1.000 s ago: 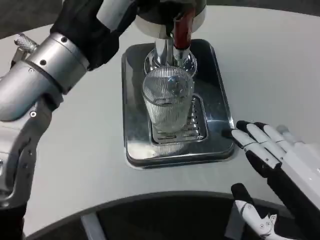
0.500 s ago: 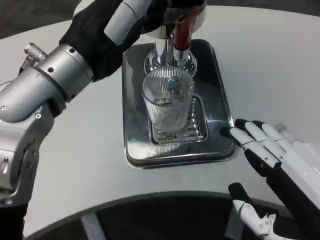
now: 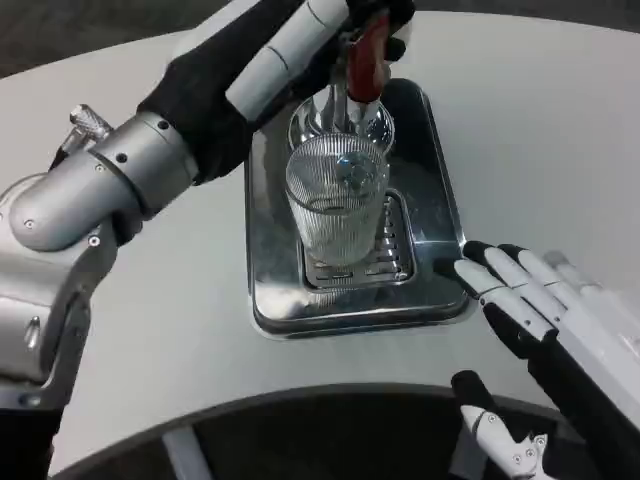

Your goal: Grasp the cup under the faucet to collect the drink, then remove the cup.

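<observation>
From my head view, the ribbed glass cup (image 3: 337, 210) stands upright on the slotted drip grate (image 3: 385, 255) of the steel tray (image 3: 268, 250), which sits on the white table (image 3: 540, 130). The cup is directly under the faucet (image 3: 340, 110), at the middle of the tray, with the grate showing on its right and near sides. Through the clear wall I can see a level line partway up the cup, though I cannot tell how much drink is in it.

My left hand (image 3: 300, 35) reaches in from the left, its silver forearm (image 3: 95, 195) crossing the near-left part of the scene and its black wrist and white back rising toward the far edge. It is at the red handle (image 3: 365, 60) of the dispenser, above and beyond the cup. The fingers run out past the top of the frame and behind the handle, so I cannot tell whether they are closed on it or just resting against it.

My right hand (image 3: 545, 310) is on the near right, in my view just beside the tray's near-right corner. Its fingers (image 3: 490, 280) are spread apart and stretched toward the tray, holding nothing, with the fingertips close to the tray rim in my view; whether they touch it I cannot tell. The thumb (image 3: 490, 415) hangs apart at the near edge. This hand is well clear of the cup.
</observation>
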You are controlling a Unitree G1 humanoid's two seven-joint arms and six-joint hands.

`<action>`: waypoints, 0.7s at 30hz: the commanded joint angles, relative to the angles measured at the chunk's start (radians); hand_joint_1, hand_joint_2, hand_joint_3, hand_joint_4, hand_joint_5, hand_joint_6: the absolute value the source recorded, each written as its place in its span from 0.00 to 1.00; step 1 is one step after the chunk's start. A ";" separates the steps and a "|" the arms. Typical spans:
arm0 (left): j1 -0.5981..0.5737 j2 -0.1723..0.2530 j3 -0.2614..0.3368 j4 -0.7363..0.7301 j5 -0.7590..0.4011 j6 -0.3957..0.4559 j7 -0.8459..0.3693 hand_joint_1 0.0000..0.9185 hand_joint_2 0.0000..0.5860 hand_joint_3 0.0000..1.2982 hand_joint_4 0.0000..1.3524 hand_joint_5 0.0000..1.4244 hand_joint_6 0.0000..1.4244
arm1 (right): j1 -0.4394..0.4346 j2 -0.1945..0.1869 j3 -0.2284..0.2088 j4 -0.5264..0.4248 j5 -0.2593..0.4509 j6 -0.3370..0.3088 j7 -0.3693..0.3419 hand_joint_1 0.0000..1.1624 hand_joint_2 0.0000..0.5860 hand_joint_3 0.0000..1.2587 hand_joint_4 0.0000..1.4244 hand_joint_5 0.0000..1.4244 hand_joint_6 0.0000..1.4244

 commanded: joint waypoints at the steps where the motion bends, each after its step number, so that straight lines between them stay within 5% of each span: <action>1: 0.029 0.029 -0.065 0.020 0.045 -0.011 -0.059 0.00 0.14 0.15 0.09 0.15 0.18 | 0.012 0.008 -0.008 -0.015 0.008 -0.024 0.013 0.27 0.94 0.05 0.00 0.00 0.00; 21: 0.021 0.117 -0.157 -0.005 0.192 -0.131 -0.115 0.00 0.13 0.15 0.10 0.14 0.18 | 0.001 0.019 0.004 -0.015 -0.001 -0.010 0.034 0.26 0.94 0.05 0.00 0.00 0.00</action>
